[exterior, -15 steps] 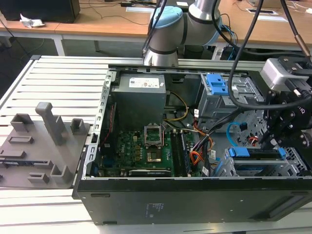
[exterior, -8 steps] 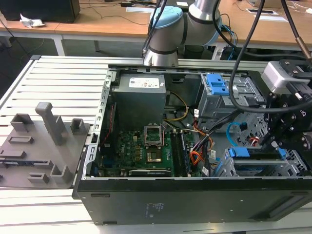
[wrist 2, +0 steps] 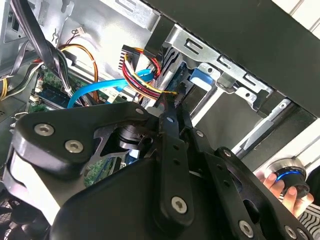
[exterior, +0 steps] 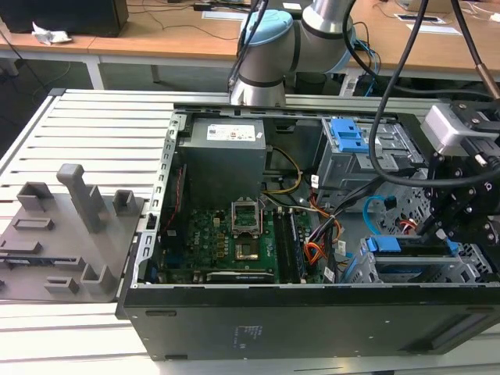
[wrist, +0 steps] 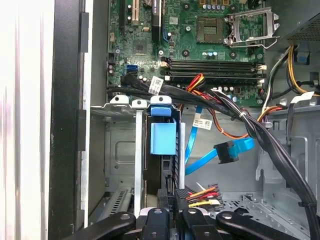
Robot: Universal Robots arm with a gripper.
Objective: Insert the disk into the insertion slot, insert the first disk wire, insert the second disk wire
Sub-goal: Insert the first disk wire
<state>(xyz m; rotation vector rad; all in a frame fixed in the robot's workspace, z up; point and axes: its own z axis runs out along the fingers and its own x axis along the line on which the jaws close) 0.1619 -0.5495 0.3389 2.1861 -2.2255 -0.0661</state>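
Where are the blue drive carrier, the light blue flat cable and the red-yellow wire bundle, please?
blue drive carrier (wrist: 163,138): first wrist view, on its front tab.
light blue flat cable (wrist: 206,160): first wrist view, on the ribbon below its dark plug.
red-yellow wire bundle (wrist: 204,194): first wrist view, on the wires beside their plug.

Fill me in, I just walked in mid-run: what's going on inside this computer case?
The arm's gripper holds the plug of the red-orange-yellow wire bundle right beside the disk, which already sits in the metal cage. The light blue cable hangs loose, its dark plug not connected.
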